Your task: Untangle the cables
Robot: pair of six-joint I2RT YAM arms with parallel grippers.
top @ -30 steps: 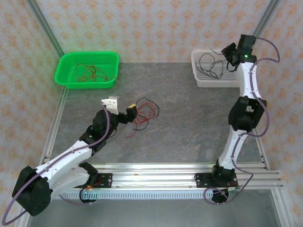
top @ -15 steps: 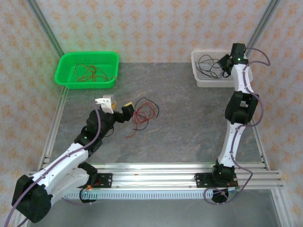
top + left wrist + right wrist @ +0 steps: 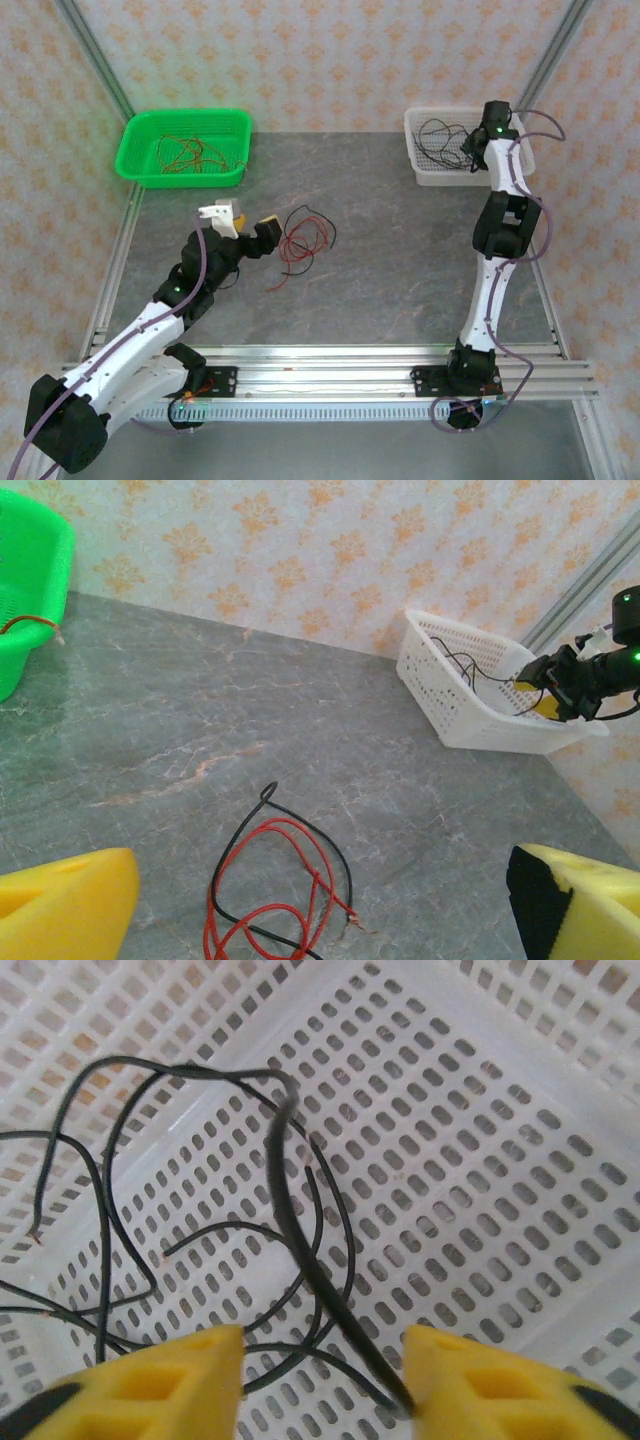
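A small tangle of red and black cables (image 3: 300,240) lies on the grey table; in the left wrist view the tangle (image 3: 285,880) is low in the middle. My left gripper (image 3: 248,222) is just left of it, open, its yellow fingers (image 3: 60,905) wide apart with nothing between them. Several black cables (image 3: 120,1210) lie in the white basket (image 3: 430,170). My right gripper (image 3: 470,148) hangs over that basket, jaws apart. One blurred black cable (image 3: 300,1240) runs loose between the right gripper's (image 3: 322,1380) fingers and touches the right fingertip. Red cables (image 3: 185,152) lie in the green basket (image 3: 140,128).
The green basket stands at the back left and the white basket (image 3: 440,695) at the back right against the patterned wall. A metal rail (image 3: 350,365) runs along the near edge, with both arm bases on it.
My right gripper has dropped lower over the white basket and its jaws have parted, letting the black cable go. The left arm has pulled back slightly to the left.
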